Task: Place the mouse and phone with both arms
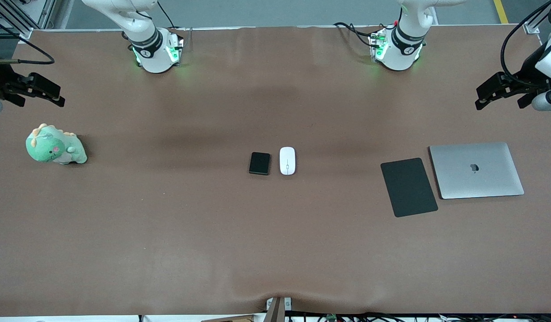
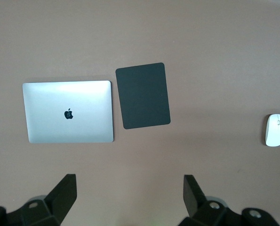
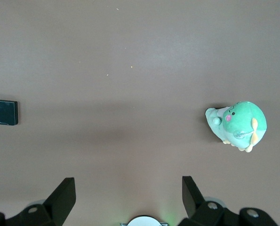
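Note:
The white oval mouse [image 1: 287, 160] and the small black phone [image 1: 259, 163] lie side by side at the middle of the brown table, the phone toward the right arm's end. My left gripper [image 1: 481, 98] hangs open and empty over the table's edge at the left arm's end, close to the laptop. In the left wrist view, that gripper [image 2: 129, 181] holds nothing, and the mouse [image 2: 276, 130] lies far off. My right gripper [image 1: 58, 98] hangs open and empty over the right arm's end, near the plush toy. The right wrist view shows that gripper [image 3: 128, 181] bare, with the phone [image 3: 5, 112] at the picture's edge.
A flat black mat [image 1: 408, 187] lies beside a closed silver laptop [image 1: 475, 170] toward the left arm's end. A green plush dinosaur [image 1: 55, 145] sits toward the right arm's end. Both also show in the wrist views: mat [image 2: 143, 95], laptop [image 2: 68, 112], plush [image 3: 238, 125].

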Robot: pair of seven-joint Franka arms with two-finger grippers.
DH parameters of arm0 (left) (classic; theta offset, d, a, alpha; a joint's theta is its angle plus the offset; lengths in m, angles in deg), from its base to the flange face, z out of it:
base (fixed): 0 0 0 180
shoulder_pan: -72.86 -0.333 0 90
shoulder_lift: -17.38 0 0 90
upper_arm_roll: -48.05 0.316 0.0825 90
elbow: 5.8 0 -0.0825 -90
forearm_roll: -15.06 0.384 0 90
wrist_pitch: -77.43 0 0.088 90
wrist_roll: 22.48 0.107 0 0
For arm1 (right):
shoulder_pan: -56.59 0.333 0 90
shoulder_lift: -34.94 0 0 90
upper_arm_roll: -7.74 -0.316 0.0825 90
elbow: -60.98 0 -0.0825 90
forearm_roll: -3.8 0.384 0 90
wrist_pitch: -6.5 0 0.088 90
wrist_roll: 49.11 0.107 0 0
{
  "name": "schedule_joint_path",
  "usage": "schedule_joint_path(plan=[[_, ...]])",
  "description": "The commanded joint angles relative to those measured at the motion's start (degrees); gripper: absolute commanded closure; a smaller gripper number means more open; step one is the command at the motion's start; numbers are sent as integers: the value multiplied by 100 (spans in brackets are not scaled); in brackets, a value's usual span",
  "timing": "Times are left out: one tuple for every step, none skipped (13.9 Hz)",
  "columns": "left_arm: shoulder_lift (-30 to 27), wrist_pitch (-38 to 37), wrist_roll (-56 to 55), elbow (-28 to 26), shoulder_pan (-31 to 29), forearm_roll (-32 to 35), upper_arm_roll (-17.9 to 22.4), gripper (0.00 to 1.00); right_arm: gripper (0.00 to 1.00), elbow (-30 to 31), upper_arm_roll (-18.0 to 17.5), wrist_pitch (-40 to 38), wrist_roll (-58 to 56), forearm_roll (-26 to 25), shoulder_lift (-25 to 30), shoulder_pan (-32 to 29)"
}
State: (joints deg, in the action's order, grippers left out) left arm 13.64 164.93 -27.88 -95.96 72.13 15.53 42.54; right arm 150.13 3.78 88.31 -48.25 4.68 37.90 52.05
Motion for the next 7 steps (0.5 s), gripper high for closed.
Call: schedule_joint_path(plan=[[23, -119, 127, 130, -32, 129, -20, 0, 0, -21, -88, -6, -51, 17, 3, -126], [40, -119, 118, 182, -32, 129, -20, 0, 0, -21, -88, -6, -51, 17, 3, -126], [40, -119, 92, 191, -23, 129, -29, 0, 0, -21, -88, -6, -51, 17, 3, -126], [49, -119, 83, 200, -14, 137, -29, 0, 0, -21, -88, -6, -51, 17, 3, -126], [118, -110, 83, 200, -23, 163, -38, 0, 0, -21, -88, -6, -51, 17, 3, -126], [163, -110, 74, 209, -23, 172, -38, 0, 0, -21, -88, -6, -51, 17, 3, -135], [181, -119, 65, 200, -23, 155, -47, 0, 0, -21, -88, -6, -51, 17, 3, -135]])
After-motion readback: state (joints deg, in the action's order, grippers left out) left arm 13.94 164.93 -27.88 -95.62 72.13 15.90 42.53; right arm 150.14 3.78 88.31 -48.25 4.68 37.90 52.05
